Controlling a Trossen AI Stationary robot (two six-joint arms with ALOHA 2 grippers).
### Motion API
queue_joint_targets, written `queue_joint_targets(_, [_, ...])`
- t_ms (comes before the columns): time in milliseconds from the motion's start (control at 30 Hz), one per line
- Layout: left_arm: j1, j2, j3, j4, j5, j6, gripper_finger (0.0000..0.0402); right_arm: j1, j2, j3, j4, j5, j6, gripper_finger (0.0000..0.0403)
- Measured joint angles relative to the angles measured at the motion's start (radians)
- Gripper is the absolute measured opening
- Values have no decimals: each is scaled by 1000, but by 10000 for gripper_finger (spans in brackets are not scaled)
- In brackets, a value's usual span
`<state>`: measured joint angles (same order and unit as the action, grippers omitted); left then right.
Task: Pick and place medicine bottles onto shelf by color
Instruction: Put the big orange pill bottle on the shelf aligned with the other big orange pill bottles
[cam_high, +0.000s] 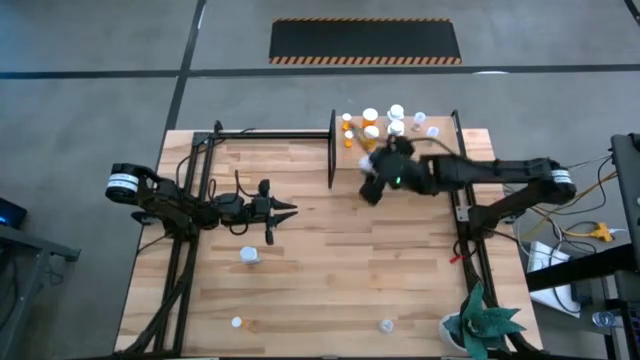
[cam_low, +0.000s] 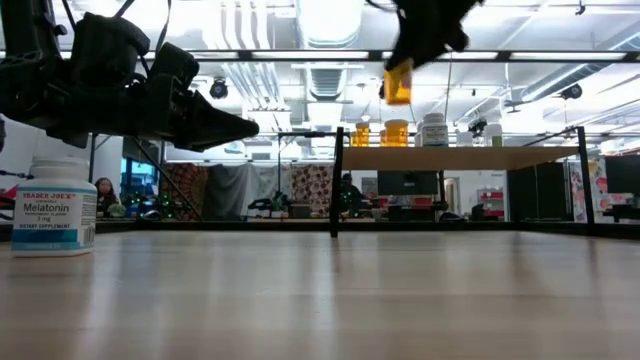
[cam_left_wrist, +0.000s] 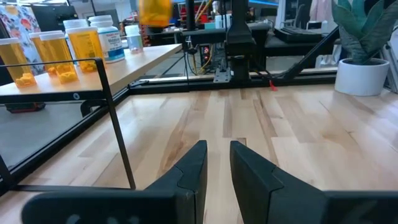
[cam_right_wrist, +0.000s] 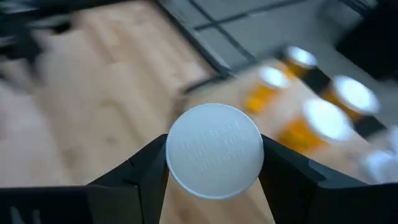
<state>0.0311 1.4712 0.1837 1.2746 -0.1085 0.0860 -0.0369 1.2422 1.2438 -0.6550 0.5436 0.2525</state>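
My right gripper (cam_high: 372, 178) is shut on an orange bottle with a white cap (cam_right_wrist: 214, 151). It holds the bottle high in the air near the left end of the shelf (cam_low: 460, 157). In the low view the orange body (cam_low: 398, 82) hangs above board height. Several orange and white bottles (cam_high: 385, 122) stand on the shelf's far part. A white Melatonin bottle (cam_high: 249, 255) stands on the table by my left gripper (cam_high: 285, 210), which is shut and empty above the table's left middle. Two small bottles (cam_high: 237, 322) (cam_high: 386, 325) rest near the table's near edge. My right gripper pinches the bottle's white cap (cam_right_wrist: 177, 155) between its two fingers, one on each side. The fingers come from above, pointing down. The bottle hangs upright below them, lifted clear of both table and shelf.
The shelf's thin black posts (cam_high: 332, 150) (cam_high: 457, 150) stand at its left and right ends. A potted plant (cam_high: 482, 322) sits at the table's near right corner. Black frame rails run along the table's left side (cam_high: 185, 240) and right side (cam_high: 470, 235).
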Motion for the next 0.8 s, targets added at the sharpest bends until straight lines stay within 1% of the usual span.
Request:
queue_joint_targets(67, [0,0,0,0,0,2,51,-71,-29,-43,9,-1,9,203])
queue_joint_targets(133, [0,0,0,0,0,2,51,-127,-44,-90,63,-16,10,202])
queue_joint_targets(267, [0,0,0,0,0,3,51,-200,-55,-166,189,-114,31,202])
queue_joint_targets(367, [0,0,0,0,0,3,51,-229,-47,-199,194,-117,50,202])
queue_joint_targets(500, [0,0,0,0,0,3,51,-238,-41,-228,228,-127,68,201])
queue_joint_targets(800, [0,0,0,0,0,5,51,-274,-36,-205,218,-135,80,201])
